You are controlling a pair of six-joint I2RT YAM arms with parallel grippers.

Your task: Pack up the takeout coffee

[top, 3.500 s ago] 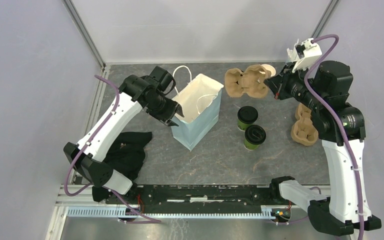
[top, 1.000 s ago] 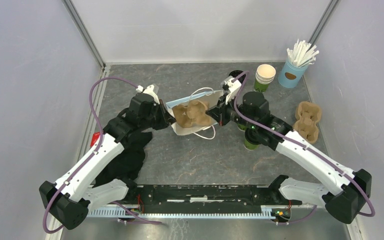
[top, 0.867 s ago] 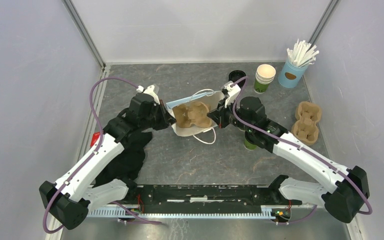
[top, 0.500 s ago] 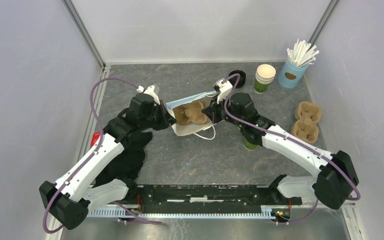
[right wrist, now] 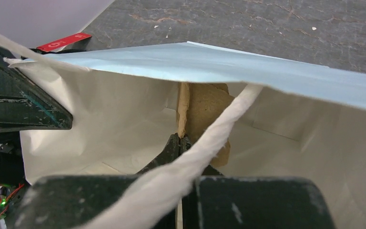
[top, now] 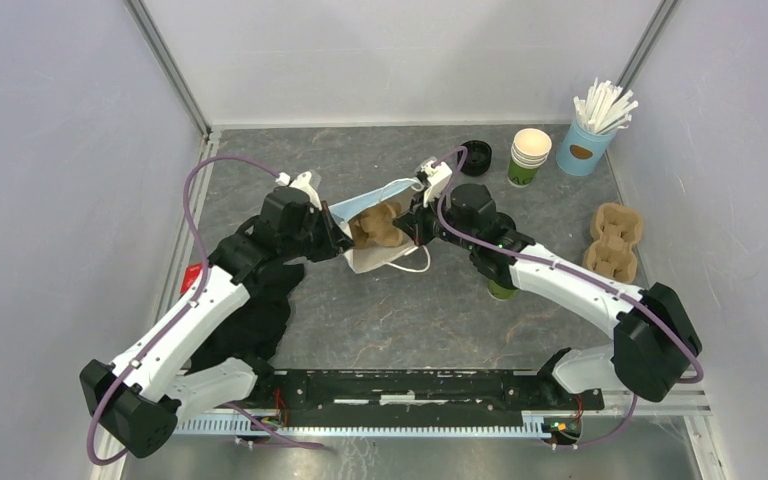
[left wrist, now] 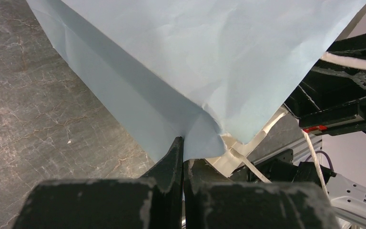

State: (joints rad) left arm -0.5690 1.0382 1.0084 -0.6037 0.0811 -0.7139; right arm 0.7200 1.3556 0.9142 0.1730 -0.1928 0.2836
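Right hand (right wrist: 181, 142) is clamped on the thin edge of a brown cup carrier (right wrist: 205, 107), fingers pressed together on the cardboard, and reaches into the mouth of a paper bag (right wrist: 276, 71) standing upright; a white rope handle (right wrist: 205, 152) drapes across the hand. Left hand (left wrist: 183, 145) is closed on a creased corner of the bag from the opposite side, holding the mouth up and open. From above, both arms meet at the bag in the middle of the tabletop (top: 410, 320); the right forearm stretches low and long across it, and the left arm bends back toward the near edge.

By my reading the carrier is partly inside the bag, so the packing is at an early step. One lidded coffee cup (top: 501, 290) stands on the tabletop just under the right forearm, outside the bag; the second is hidden by the arm, so I cannot place it. The carrier looks empty. Left to do, as I judge it: seat the carrier, load both cups.
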